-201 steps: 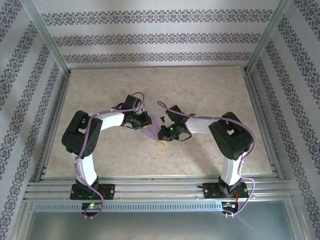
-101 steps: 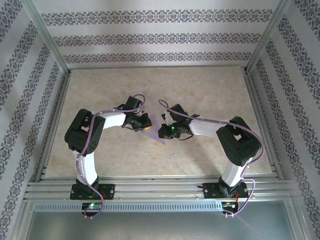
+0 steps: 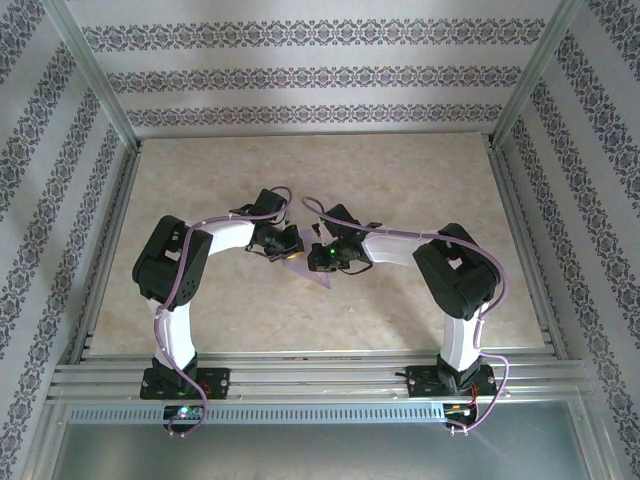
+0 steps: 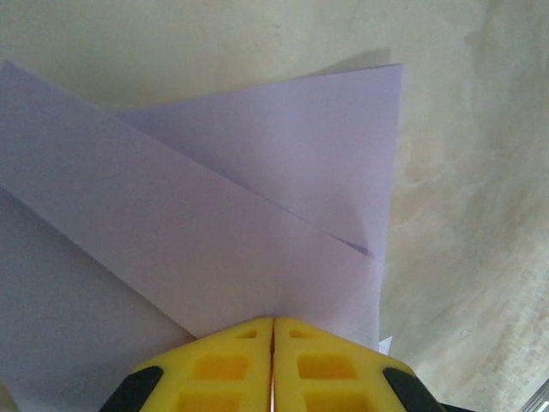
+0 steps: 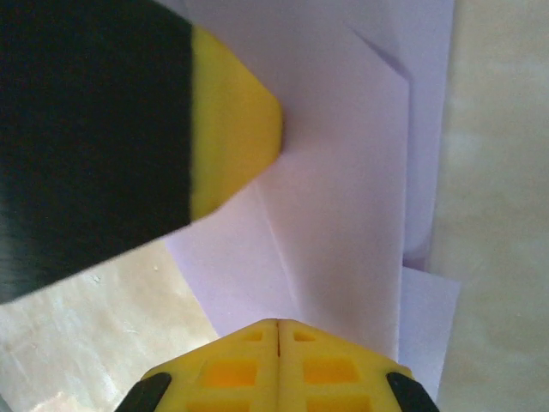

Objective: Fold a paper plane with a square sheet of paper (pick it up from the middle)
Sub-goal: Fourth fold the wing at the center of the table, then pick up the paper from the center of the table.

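Over the last second the right arm has pushed its elbow out and pulled it back in. Its claw has ended up a little farther left, crowding the other one. Between them lies the square sheet of paper (image 3: 316,276), already partly folded, flat on the middle of the desk (image 3: 400,180), with a lavender corner poking out on the near side. The left claw (image 3: 286,243) sits at the sheet's left far edge and the right claw (image 3: 322,255) at its right, so neither arm is clearly nearer. Both point down onto the sheet. From the left wrist, the left claw (image 4: 273,330) is clenched, its yellow tips pressed together, and the sheet (image 4: 214,215) spreads away from them with two flaps overlapping on a slant. From the right wrist, the right claw (image 5: 279,333) is clenched the same way. The sheet (image 5: 343,172) runs lengthwise straight away from it, and the left claw's fingertip (image 5: 232,129) rests on the paper just beyond. To my eye the next crease depends on that lengthwise line staying put between the two tips. I can't tell whether either claw pinches a layer or only presses on top. From above the arms hide most of the sheet, so its outline is hard to read.
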Robot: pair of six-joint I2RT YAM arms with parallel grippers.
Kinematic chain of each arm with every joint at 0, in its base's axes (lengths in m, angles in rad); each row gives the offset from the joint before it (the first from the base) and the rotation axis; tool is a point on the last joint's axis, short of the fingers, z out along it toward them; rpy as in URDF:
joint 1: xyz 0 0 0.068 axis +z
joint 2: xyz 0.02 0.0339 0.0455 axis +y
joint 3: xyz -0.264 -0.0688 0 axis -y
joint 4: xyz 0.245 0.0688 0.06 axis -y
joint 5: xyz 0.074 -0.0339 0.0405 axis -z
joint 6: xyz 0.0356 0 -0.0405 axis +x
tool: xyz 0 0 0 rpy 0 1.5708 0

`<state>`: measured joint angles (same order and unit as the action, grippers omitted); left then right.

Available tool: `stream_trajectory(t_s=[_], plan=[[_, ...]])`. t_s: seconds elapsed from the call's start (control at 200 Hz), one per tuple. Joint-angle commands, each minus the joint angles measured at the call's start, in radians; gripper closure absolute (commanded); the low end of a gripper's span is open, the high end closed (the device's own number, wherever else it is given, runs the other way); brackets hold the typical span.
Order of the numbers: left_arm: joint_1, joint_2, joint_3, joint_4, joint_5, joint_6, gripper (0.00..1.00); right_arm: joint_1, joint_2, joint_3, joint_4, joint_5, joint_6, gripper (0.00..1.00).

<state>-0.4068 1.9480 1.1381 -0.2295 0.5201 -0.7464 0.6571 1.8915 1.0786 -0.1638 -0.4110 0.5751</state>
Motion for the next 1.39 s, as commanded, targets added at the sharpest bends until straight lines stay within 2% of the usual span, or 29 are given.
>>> stream_trajectory(t_s=[0.0,0.325,0.68,0.854,0.984,1.074,1.134,1.274,1.389], plan=[[-0.011,0.079,-0.014,-0.143,-0.149,0.001,0.91,0.006,0.013,0.008,-0.05,0.003,-0.022,1.0],[-0.013,0.107,0.005,-0.202,-0.195,0.001,0.91,-0.009,-0.038,-0.12,-0.071,0.009,-0.021,1.0],[-0.013,0.113,0.006,-0.214,-0.204,0.012,0.92,-0.013,-0.182,-0.29,-0.04,-0.026,0.018,1.0],[-0.014,0.094,0.018,-0.205,-0.186,0.022,0.92,-0.023,-0.279,-0.351,-0.043,-0.015,0.025,1.0],[-0.014,0.06,0.067,-0.18,-0.118,0.041,0.91,-0.031,-0.359,-0.352,-0.009,0.031,0.014,0.98],[-0.014,0.011,0.112,-0.143,-0.049,0.035,0.87,-0.038,-0.392,-0.352,0.032,0.07,0.018,0.94],[-0.015,-0.032,0.121,-0.112,-0.019,0.019,0.82,-0.043,-0.403,-0.348,0.046,0.1,0.027,0.87],[-0.012,-0.147,0.044,-0.036,-0.042,-0.043,0.7,-0.07,-0.409,-0.359,0.117,0.115,0.074,0.73],[-0.012,-0.224,-0.077,0.051,-0.065,-0.107,0.58,-0.089,-0.378,-0.346,0.157,0.098,0.097,0.69]])
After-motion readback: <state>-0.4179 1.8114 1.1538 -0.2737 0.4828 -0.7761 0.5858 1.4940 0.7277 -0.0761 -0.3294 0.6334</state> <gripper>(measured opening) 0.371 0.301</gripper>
